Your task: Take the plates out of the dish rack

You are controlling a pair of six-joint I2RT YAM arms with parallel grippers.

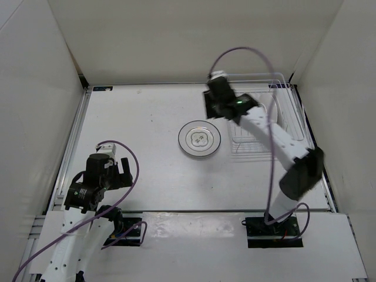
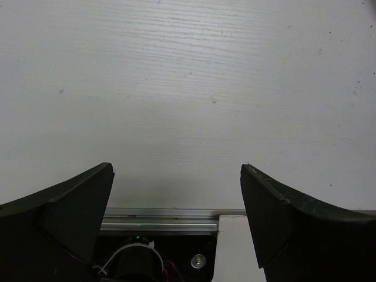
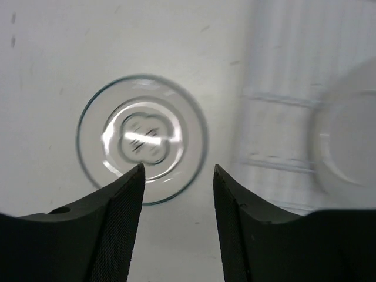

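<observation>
A round white plate with a thin grey rim line and a centre motif (image 1: 200,139) lies flat on the table, left of the dish rack (image 1: 244,143). It also shows blurred in the right wrist view (image 3: 143,139). The white wire rack (image 3: 276,135) fills the right of that view. A second white plate (image 3: 346,141) sits in it at the right edge; its rim pattern is too blurred to tell. My right gripper (image 1: 212,107) (image 3: 178,170) is open and empty, held above the table between plate and rack. My left gripper (image 1: 122,174) (image 2: 176,167) is open and empty over bare table at the near left.
White walls close in the table at the left, back and right. An aluminium rail (image 2: 164,218) runs along the table's near edge by the left arm base. The right arm reaches over the rack.
</observation>
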